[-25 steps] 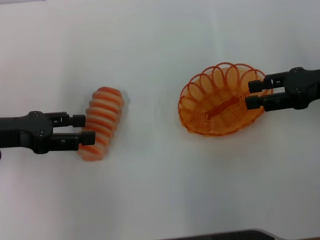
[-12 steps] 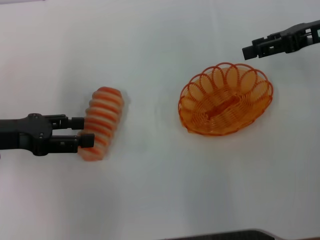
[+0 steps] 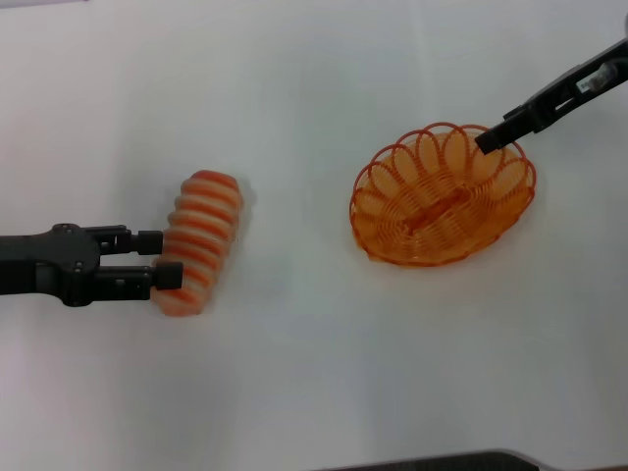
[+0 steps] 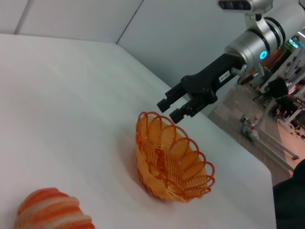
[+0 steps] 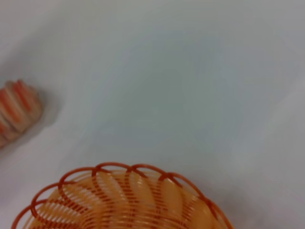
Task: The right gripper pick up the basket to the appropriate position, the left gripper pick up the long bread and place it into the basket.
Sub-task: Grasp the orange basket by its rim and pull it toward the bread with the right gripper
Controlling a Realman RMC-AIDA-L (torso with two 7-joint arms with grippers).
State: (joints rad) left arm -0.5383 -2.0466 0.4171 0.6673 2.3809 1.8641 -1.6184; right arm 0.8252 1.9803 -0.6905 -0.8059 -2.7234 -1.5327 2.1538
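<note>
The grasp on the bread is judged the step in hand. Near the desk's left edge, the left hand (image 3: pixel 165 256) hovers above the left side of the long bread (image 3: pixel 198 242), fingers open, not yet clenched. The bread's long axis runs from near edge to far, leaning slightly right. Lowering, closing and lifting are called for next. Right of centre, the basket (image 3: pixel 442 208) rests alone; above its far rim the right hand (image 4: pixel 177 107) is held released.

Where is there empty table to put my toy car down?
The widest bare patch lies between the striped bread and the orange basket, in the table's middle. The whole strip nearer the robot is bare too. It gets crowded at the bread, where the left gripper sits, and at the basket's far rim under the right gripper.
</note>
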